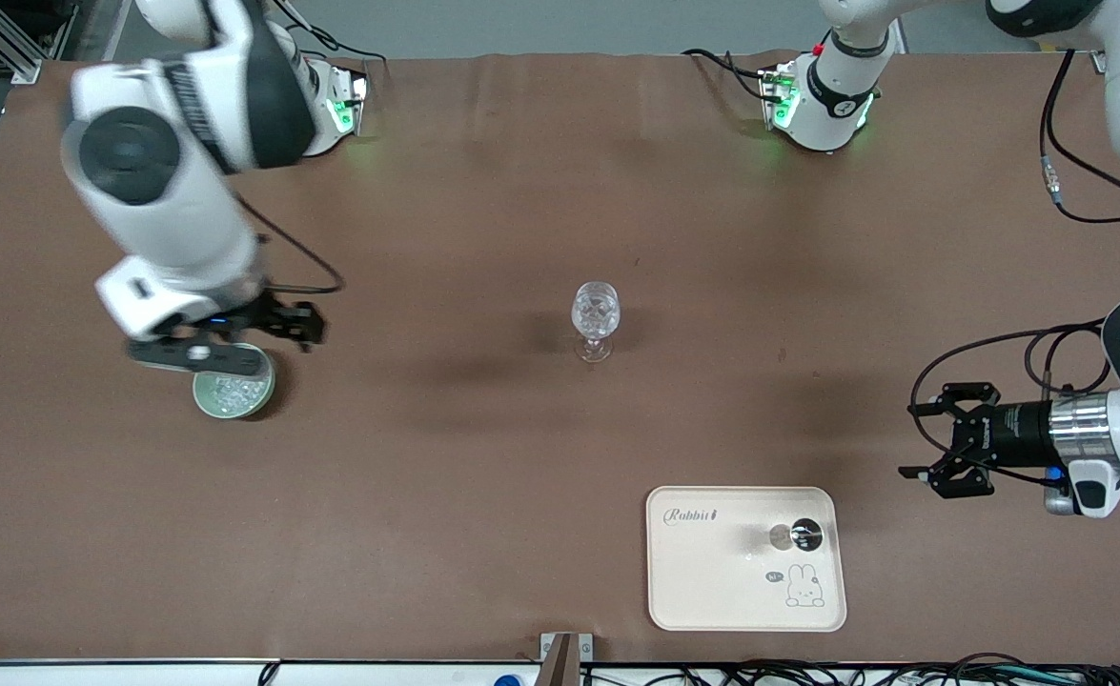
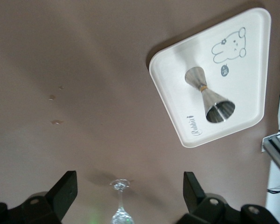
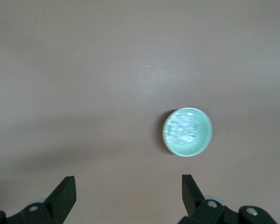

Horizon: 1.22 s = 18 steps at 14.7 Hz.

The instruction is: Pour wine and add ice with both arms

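Note:
A clear wine glass [image 1: 596, 319] stands upright mid-table; its foot and stem show in the left wrist view [image 2: 120, 205]. Ice [image 1: 232, 389] fills a small pale green bowl [image 1: 207, 405] toward the right arm's end, also seen in the right wrist view [image 3: 187, 131]. My right gripper [image 1: 235, 345] hangs open over the bowl's rim, its fingertips [image 3: 67, 191] wide apart and holding nothing. My left gripper [image 1: 914, 440] hovers open and empty over the table at the left arm's end, pointing toward the glass. No wine is in view.
A cream tray [image 1: 712, 591] with a rabbit drawing lies near the front camera. On it stands a steel jigger [image 1: 796, 536], also seen in the left wrist view [image 2: 210, 95]. Black cables [image 1: 1055, 181] trail near the left arm.

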### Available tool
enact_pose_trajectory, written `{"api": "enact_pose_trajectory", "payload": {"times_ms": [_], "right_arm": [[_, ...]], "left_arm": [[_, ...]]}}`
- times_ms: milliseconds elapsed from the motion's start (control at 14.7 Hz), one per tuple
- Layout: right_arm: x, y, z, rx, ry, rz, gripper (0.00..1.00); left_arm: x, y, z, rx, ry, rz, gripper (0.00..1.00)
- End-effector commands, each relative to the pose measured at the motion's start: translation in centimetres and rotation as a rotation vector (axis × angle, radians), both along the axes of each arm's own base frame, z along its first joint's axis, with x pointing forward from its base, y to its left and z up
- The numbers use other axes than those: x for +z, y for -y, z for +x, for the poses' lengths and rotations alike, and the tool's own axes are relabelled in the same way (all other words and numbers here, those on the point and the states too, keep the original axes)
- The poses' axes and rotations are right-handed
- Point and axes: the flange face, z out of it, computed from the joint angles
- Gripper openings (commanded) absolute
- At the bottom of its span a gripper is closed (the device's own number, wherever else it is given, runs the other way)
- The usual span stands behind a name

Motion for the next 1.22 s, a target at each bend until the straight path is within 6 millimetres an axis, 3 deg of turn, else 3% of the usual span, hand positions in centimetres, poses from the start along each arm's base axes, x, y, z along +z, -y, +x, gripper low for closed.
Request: {"api": "enact_pose_trajectory", "payload": {"times_ms": [0,340,476,680,884,1156], "right_arm": [[1.1,6.0,-2.6,0.023,-0.007,0.018,1.0],[3.8,16.4,-4.4,0.047,-0.059,0.119,1.0],[4.9,18.3,-5.6,0.047,-0.078,0.126,1.0],[6.8,19.0,-7.1,0.04,-0.069,0.13,1.0],[8.0,19.2,-7.6,0.063,-0.069,0.131,1.0],[12.0,19.9,-7.4,0.107,-0.013,0.124,1.0]], "left_arm": [[4.6,1.8,-2.1,-0.159,0.067,0.121,1.0],[13.5,5.7,-5.3,-0.5,0.237,0.323,1.0],[15.9,6.8,-6.5,-0.594,0.277,0.365,1.0],[19.9,7.5,-8.4,-0.736,0.358,0.408,1.0],[22.4,9.6,-10.5,-0.831,0.346,0.55,1.0],[24.6,8.8,-14.4,-1.006,0.342,0.555,1.0]]}}
